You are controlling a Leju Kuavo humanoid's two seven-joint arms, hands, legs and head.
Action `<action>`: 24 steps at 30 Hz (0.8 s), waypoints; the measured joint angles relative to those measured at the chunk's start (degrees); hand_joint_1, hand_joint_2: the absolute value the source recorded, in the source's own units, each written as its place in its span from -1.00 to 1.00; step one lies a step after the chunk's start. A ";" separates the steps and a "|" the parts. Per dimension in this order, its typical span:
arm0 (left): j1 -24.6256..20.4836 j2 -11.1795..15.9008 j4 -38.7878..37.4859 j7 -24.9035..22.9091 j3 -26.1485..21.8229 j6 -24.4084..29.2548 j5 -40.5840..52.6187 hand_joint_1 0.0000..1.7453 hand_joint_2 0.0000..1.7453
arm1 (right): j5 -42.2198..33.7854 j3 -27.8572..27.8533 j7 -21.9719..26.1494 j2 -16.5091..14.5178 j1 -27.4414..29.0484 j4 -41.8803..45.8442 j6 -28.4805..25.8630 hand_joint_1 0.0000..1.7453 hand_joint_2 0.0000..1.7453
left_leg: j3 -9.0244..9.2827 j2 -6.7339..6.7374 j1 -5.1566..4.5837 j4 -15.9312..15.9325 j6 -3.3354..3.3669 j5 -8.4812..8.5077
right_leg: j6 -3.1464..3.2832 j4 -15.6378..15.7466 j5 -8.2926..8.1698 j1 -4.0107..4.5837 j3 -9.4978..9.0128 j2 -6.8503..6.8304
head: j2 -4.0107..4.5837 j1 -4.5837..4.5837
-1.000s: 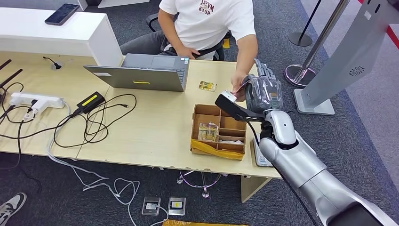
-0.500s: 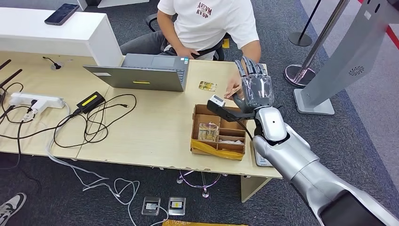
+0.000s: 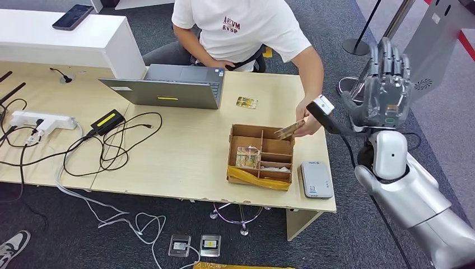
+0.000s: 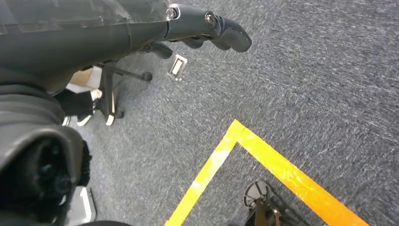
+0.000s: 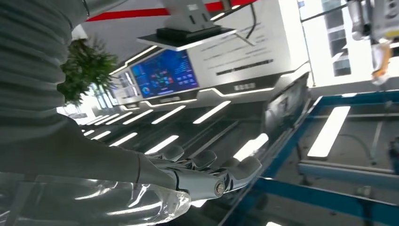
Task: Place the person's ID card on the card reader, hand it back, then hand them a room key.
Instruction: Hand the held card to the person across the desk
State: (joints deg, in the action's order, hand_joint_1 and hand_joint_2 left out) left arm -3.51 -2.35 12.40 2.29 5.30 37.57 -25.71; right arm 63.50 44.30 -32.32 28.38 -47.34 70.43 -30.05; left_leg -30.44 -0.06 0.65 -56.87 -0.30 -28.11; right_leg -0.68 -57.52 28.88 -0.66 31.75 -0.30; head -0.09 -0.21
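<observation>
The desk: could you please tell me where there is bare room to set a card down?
Bare wood lies between the cables and the cardboard box, in front of the laptop. The left end is crowded with cables and a power strip; the card reader fills the right corner.

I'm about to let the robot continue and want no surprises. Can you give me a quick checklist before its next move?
1. Right hand free: ok. It is raised beside the table with its fingers apart and holds nothing.
2. Left hand free: ok. It hangs over grey carpet and holds nothing.
3. Flat grey card reader bare: ok. Nothing lies on it.
4. Which card the tan card in the person's hand is: cannot tell.
5. Way to the brown divided cardboard box free: not ok. The person's hand and the card are over its far corner.
</observation>
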 joint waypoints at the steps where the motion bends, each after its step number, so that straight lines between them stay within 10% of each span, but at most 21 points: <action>1: 0.00 -0.01 -0.03 0.00 0.02 0.21 -0.44 -1.00 -1.00 | -0.50 -1.39 -1.02 1.81 1.76 1.36 -1.02 -1.00 1.00 | -0.01 -0.03 0.00 -0.01 0.01 -0.01 | 0.00 0.01 0.00 0.00 -0.01 -0.02 | 0.00 0.00; 13: -0.45 -0.05 -1.06 0.69 -0.25 0.87 -2.73 -1.00 -1.00 | -0.71 -23.36 -2.32 14.27 26.39 3.83 -6.45 -1.00 1.00 | -0.16 -0.12 0.09 0.00 0.04 -0.10 | -0.01 0.00 0.03 0.07 0.02 -0.19 | 0.00 0.02; 24: -0.83 -1.97 -1.71 0.97 -2.67 0.87 1.14 -1.00 -1.00 | -6.64 -50.45 14.52 0.53 40.28 -15.38 -6.45 -1.00 1.00 | -0.21 -0.38 0.12 0.01 0.03 -0.09 | 0.02 0.01 0.11 0.12 0.05 -0.44 | 0.00 0.01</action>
State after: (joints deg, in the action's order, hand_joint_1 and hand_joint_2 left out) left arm -4.34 -4.32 10.69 3.26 2.63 38.45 -24.56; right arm 56.86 -6.16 -17.80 28.91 -7.06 55.05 -36.50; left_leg -30.65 -0.44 0.77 -56.86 -0.27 -28.20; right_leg -0.67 -57.50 28.99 -0.54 31.80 -0.74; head -0.09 -0.20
